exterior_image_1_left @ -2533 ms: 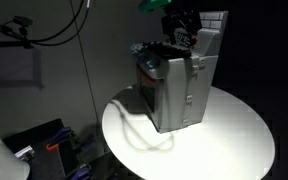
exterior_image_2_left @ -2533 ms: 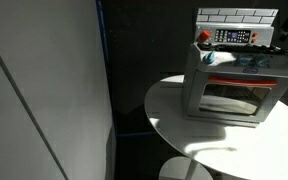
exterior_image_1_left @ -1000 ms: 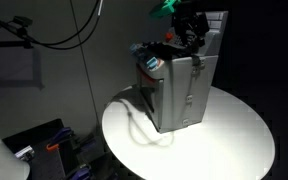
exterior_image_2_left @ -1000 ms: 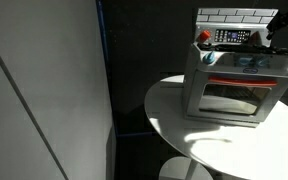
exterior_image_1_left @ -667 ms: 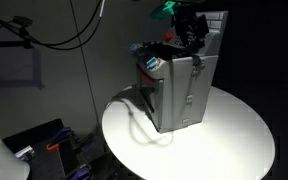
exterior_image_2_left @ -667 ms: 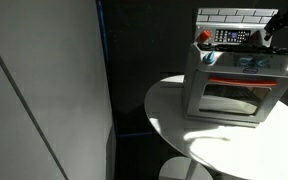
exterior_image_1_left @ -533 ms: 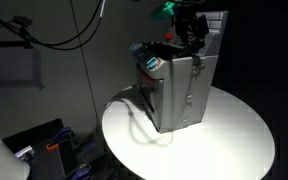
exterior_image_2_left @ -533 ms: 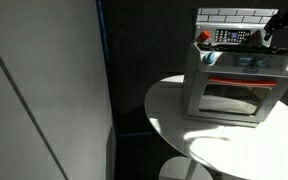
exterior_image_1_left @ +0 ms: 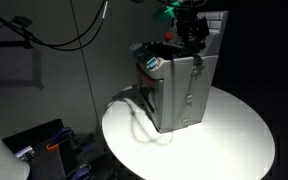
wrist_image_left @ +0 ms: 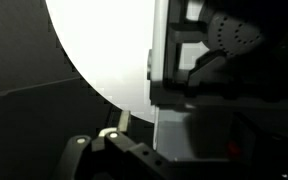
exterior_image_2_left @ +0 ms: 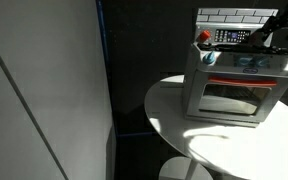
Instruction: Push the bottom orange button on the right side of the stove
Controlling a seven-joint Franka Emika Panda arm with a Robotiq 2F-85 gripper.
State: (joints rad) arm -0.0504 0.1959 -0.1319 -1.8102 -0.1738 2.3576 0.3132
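Note:
The small grey toy stove [exterior_image_1_left: 179, 90] stands on the round white table [exterior_image_1_left: 229, 140]; it also shows front-on in an exterior view [exterior_image_2_left: 234, 90], with its oven door, white tiled back panel [exterior_image_2_left: 234, 17] and red-orange knobs [exterior_image_2_left: 205, 37]. My gripper [exterior_image_1_left: 192, 38] hangs over the stove top at the side near the back panel, and shows at the frame's right edge in an exterior view [exterior_image_2_left: 272, 38]. I cannot tell whether its fingers are open or shut. In the wrist view the stove's grey side [wrist_image_left: 199, 120] is dark and blurred; the fingertips show at the bottom.
The round white table [exterior_image_2_left: 219, 140] has bare surface in front of the stove. A cable's shadow [exterior_image_1_left: 134, 125] lies looped on it beside the stove. A grey wall panel [exterior_image_2_left: 44, 90] stands to one side. Dark cables [exterior_image_1_left: 54, 35] hang behind.
The gripper has shifted slightly along the stove top toward the back panel over the last seconds. The stove has not moved.

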